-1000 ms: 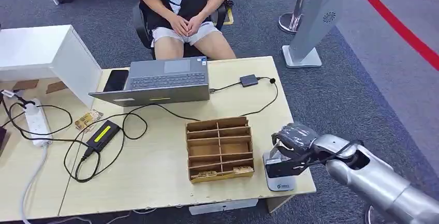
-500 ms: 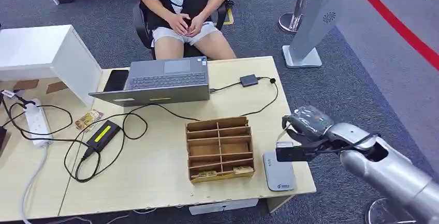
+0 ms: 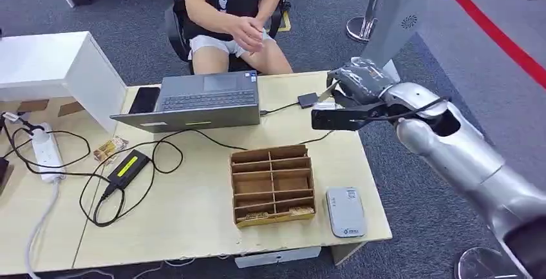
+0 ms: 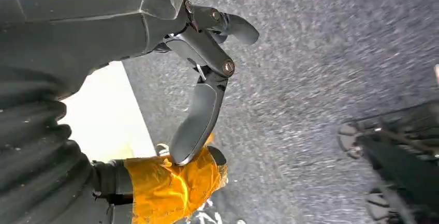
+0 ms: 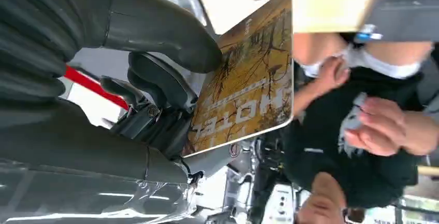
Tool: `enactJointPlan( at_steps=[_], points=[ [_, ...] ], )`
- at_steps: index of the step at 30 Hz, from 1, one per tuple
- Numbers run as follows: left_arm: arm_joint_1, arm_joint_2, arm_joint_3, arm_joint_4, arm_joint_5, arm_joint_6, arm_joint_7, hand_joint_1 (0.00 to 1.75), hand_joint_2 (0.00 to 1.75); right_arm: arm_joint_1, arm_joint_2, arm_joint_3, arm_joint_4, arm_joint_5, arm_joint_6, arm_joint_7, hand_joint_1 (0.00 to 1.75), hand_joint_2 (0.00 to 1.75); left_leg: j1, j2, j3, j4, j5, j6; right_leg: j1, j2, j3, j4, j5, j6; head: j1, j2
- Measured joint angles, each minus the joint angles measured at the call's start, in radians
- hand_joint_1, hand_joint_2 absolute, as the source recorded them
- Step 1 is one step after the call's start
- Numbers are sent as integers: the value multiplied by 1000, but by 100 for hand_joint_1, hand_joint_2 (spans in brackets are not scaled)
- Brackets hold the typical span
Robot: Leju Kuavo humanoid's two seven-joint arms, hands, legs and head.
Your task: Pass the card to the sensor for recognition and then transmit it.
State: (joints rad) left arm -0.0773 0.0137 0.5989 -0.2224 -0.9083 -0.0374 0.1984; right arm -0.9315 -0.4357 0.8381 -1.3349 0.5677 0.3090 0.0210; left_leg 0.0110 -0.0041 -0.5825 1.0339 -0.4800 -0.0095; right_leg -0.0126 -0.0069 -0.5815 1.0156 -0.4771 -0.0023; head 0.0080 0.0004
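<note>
My right hand (image 3: 353,89) is raised over the far right corner of the table (image 3: 193,208), and it pinches the card (image 3: 332,119), which looks like a thin pale sliver from the head view. In the right wrist view the card (image 5: 248,87) is yellow-brown with "HOTEL" printed on it, my thumb (image 5: 160,25) pressed on its face and darker fingers beneath. The grey sensor pad (image 3: 346,211) lies on the table's near right corner, well apart from the card. A seated person beyond the table has one hand (image 3: 248,33) raised. My left hand (image 4: 202,79) hangs over carpet and holds nothing.
A wooden divider box (image 3: 273,185) stands left of the sensor. A grey laptop (image 3: 206,102), a small black box (image 3: 309,100) with its cable, a black adapter (image 3: 129,166), a power strip (image 3: 45,153) and a white box (image 3: 58,66) occupy the table. A grey stand (image 3: 393,28) rises behind.
My right hand has lifted the card from just over the sensor pad and carried it to the table's far side, toward the person. The person's hand has risen from the lap.
</note>
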Motion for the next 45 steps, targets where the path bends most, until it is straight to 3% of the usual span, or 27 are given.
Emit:
enactJointPlan(
  at_steps=[4, 7, 10, 13, 19, 22, 23, 30, 38, 45],
  points=[
    [1, -1, 0, 0, -19, -7, 3, 0, 175, -46, 68, 22, 45, -2, -2, 16, 175, 175, 0, 1, -2, 0, 0, 0, 0, 1, -1, 1, 0, 0, 0, 0],
    [-13, -2, -3, 0, -46, -18, 9, 0, 175, -131, 199, 38, 175, -19, 18, 50, 175, 175, -1, 9, -1, 0, 0, 0, 0, 9, -4, 1, 2, -1, 0, 0],
    [-36, -7, -9, 0, -71, -25, 21, 0, 175, -214, 347, 58, 342, -43, 26, 64, 175, 175, 0, 8, -1, 0, 2, -2, 0, 9, -4, 2, 3, -1, 0, 0],
    [-47, -11, -11, 0, -90, -31, 33, 0, 175, -264, 462, 70, 471, -45, 24, 100, 175, 175, 1, 7, -1, 0, 2, -3, 1, 8, -5, 3, 3, -1, 0, 0],
    [-67, -19, -20, 0, -112, -36, 50, 0, 175, -312, 631, 91, 713, -16, -4, 146, 175, 175, 1, 6, -2, 0, 2, -3, 1, 7, -5, 3, 3, -1, 0, 0],
    [-74, -23, -24, 0, -116, -40, 60, 0, 175, -319, 673, 97, 784, -12, -15, 150, 175, 175, 0, 5, -2, 0, 2, -3, 1, 5, -4, 2, 3, -1, 0, 0],
    [-75, -24, -25, 0, -118, -40, 62, 0, 175, -320, 686, 98, 806, -10, -20, 153, 0, 175, 0, 5, -3, 0, 2, -3, 1, 5, -4, 2, 3, -1, 0, 0],
    [-77, -24, -26, 0, -121, -40, 63, 0, 175, -320, 722, 108, 879, 0, -55, 149, 0, 175, 0, 5, -3, 0, 2, -3, 0, 6, -4, 2, 3, -1, 0, 0],
    [-77, -24, -26, 0, -125, -40, 60, 0, 175, -321, 718, 105, 906, 8, -146, 140, 0, 175, 0, 5, -2, 0, 2, -3, 0, 6, -5, 2, 3, -1, 0, 0],
    [-77, -24, -26, 4, -126, -40, 58, 0, 175, -321, 709, 91, 906, 6, -185, 130, 0, 175, 0, 5, -2, 0, 2, -3, 0, 6, -5, 2, 3, -1, 0, 0]
  ],
)
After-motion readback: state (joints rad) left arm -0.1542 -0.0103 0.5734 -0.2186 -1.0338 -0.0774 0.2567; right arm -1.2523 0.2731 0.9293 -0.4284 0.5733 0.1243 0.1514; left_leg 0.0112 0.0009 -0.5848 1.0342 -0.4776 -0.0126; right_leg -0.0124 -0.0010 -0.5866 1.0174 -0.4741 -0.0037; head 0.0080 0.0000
